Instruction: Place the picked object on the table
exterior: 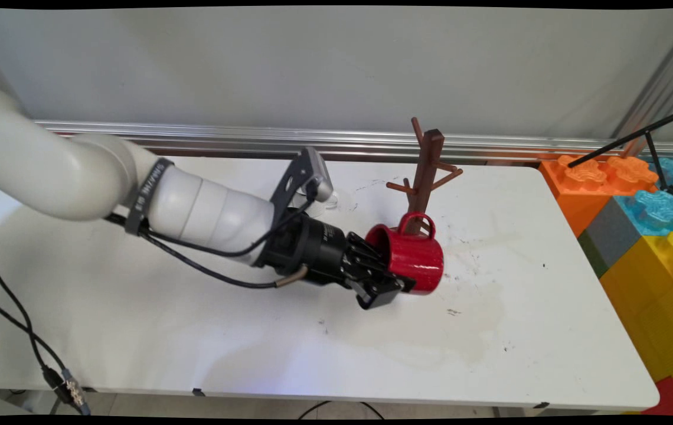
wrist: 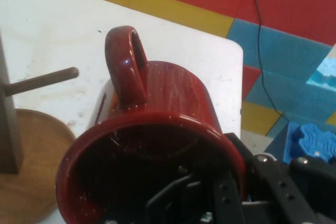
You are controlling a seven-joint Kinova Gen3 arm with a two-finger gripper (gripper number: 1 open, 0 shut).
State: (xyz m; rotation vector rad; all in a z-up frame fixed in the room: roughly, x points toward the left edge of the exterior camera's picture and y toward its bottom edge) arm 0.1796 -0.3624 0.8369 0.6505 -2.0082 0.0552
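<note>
**Red mug gripped sideways beside the wooden rack**

The gripper [exterior: 385, 282] is clamped on the rim of a red mug [exterior: 413, 257], one finger inside the mouth and the other against the outer wall. The mug lies on its side in the grasp, mouth toward the arm, handle [wrist: 127, 64] pointing up. In the hand view the mug's dark inside fills the lower frame. Just behind the mug stands a brown wooden mug rack [exterior: 426, 171], its pegs angled upward; the handle sits close in front of its post. The rack's round base [wrist: 29, 166] rests on the white table [exterior: 195, 330]. Beyond the table's right end are stacked big toy blocks [exterior: 637, 236] in orange, blue, yellow and red
</note>
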